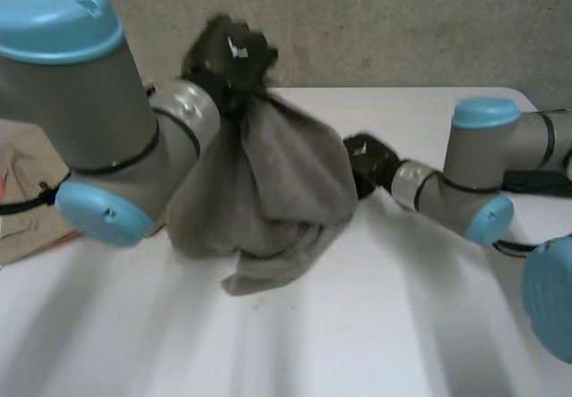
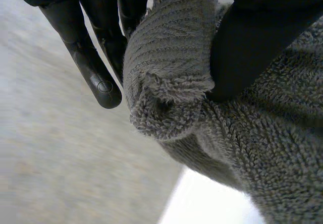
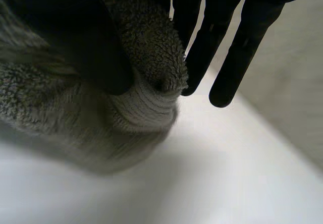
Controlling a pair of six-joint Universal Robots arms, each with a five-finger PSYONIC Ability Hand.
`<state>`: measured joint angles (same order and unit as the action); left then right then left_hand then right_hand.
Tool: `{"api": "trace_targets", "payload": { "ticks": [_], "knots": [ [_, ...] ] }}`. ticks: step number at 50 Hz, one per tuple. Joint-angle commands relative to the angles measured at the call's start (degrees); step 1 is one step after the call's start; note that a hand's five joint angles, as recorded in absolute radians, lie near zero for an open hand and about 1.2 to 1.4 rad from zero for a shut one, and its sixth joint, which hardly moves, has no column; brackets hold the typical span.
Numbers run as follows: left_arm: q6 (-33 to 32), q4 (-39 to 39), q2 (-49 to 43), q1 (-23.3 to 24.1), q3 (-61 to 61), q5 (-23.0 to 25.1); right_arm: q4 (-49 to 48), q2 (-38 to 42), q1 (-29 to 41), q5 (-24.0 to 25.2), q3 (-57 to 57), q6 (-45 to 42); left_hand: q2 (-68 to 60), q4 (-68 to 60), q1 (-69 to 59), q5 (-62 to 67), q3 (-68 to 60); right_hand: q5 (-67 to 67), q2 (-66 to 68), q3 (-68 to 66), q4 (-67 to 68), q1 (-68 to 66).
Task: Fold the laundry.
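A grey terry towel [image 1: 268, 182] hangs bunched in the air between the two arms, and only its lowest fold, at its 6 o'clock, touches the white table [image 1: 375, 325]. The left hand [image 1: 231, 53] holds it from the top, at about 12 o'clock on the bundle. In the left wrist view the thumb presses the ribbed hem against one finger, while the other fingers [image 2: 101, 77] stand straight and free beside the cloth. The right hand [image 1: 365, 163] has the towel's side at 3 o'clock. Its wrist view shows the same kind of pinch, thumb on top of a rolled edge and the remaining fingers [image 3: 237, 57] straight and clear of the cloth. The towel looks soft, thick and limp, light enough to hang from two pinches. It will probably sag and fold on itself wherever it is not held, though the looped pile should give the fingers good friction. The flat woven hem is likely the firmest place to take hold, and two corners on one edge would let the cloth drop open instead of hanging in a bunch. Which corners the hands have now cannot be told. The tabletop is smooth, bare and wide towards 6 o'clock, which leaves room to lay the towel flat. A beige cloth [image 1: 27, 209] lies at the 9 o'clock side, and a plain grey wall [image 1: 402, 21] closes the scene at 12 o'clock.
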<state>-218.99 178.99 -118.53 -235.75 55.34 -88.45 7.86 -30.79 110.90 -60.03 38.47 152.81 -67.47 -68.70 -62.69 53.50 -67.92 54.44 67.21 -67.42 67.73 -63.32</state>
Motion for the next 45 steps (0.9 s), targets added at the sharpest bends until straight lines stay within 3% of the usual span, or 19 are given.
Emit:
{"api": "trace_targets", "payload": {
  "ticks": [1, 2, 6, 8, 12, 22, 31, 33, 34, 35, 38, 45],
  "knots": [
    [0.3, 21.2, -3.3, -6.6, -11.6, 0.6, -11.5, -6.9, -0.4, -21.6, -12.9, 14.1, -12.5, -11.3, -17.3, 16.5, -12.1, 15.6, 12.8, -12.6, 12.3, -16.7],
    [1.1, 26.5, -3.5, -7.6, -13.0, 1.2, -13.7, -8.8, -0.5, -22.7, -12.4, 15.5, -12.5, -11.3, -17.3, 16.5, -12.1, 15.6, 12.8, -12.6, 12.3, -16.7],
    [6.1, 36.1, -3.6, -8.8, -14.0, 2.1, -23.0, -18.1, -1.5, -24.9, -5.1, 17.2, -12.5, -11.3, -17.3, 16.5, -12.1, 15.6, 12.8, -12.6, 12.3, -16.7],
    [8.4, 36.9, -3.6, -9.1, -13.6, 2.2, -26.9, -23.2, -2.4, -24.5, 0.4, 17.0, -12.5, -11.3, -17.3, 16.5, -12.1, 15.6, 12.8, -12.6, 12.3, -16.7],
    [12.2, 33.4, -3.6, -9.9, -9.2, 2.2, -29.0, -27.8, -3.3, -22.5, 8.0, 16.9, -12.5, -11.3, -17.3, 16.5, -12.1, 15.6, 12.8, -12.6, 12.3, -16.7],
    [12.7, 30.3, -4.1, -10.3, 9.7, 2.2, -22.8, -26.8, -3.2, -16.2, 21.6, 13.6, -12.5, -11.3, -17.3, 16.5, -12.1, 15.6, 12.8, -12.6, 12.3, -16.7],
    [13.0, 24.0, -3.1, -9.9, 30.9, 2.1, -18.8, -24.3, -3.3, -16.0, 40.4, -6.7, -12.5, -11.3, -17.3, 16.5, -12.1, 15.6, 12.8, -12.6, 12.3, -16.7],
    [13.0, 21.7, -2.5, -9.6, 32.9, 2.1, -18.8, -24.4, -3.3, -16.3, 42.7, -8.7, -3.5, -2.3, -8.3, 7.5, -3.1, 15.6, 12.8, -12.6, 12.3, -16.7],
    [13.0, 19.1, -1.4, -9.4, 34.3, 2.1, -18.8, -24.5, -3.2, -16.3, 44.7, -10.2, 10.9, 12.1, 6.1, -6.9, 11.3, 5.0, 2.2, -2.0, 1.7, -6.1],
    [13.1, 17.7, -0.7, -9.2, 34.7, 2.1, -18.8, -24.6, -3.1, -16.4, 46.2, -11.0, 17.0, 18.2, 12.2, -13.0, 17.4, -15.3, -18.1, 18.3, -18.6, 14.2],
    [12.9, 13.0, 1.2, -8.8, 34.6, 1.8, -18.6, -25.3, -3.2, -17.1, 47.3, -11.0, 28.0, 29.2, 23.2, -24.0, 28.4, -38.1, -40.9, 41.1, -41.4, 37.0],
    [12.9, 4.6, 5.3, -8.9, 30.4, 1.4, -15.1, -33.0, -4.1, -17.1, 46.0, -7.0, 35.5, 36.8, 30.8, -31.6, 36.0, -47.1, -49.9, 50.1, -50.4, 46.0]
  ]
}}
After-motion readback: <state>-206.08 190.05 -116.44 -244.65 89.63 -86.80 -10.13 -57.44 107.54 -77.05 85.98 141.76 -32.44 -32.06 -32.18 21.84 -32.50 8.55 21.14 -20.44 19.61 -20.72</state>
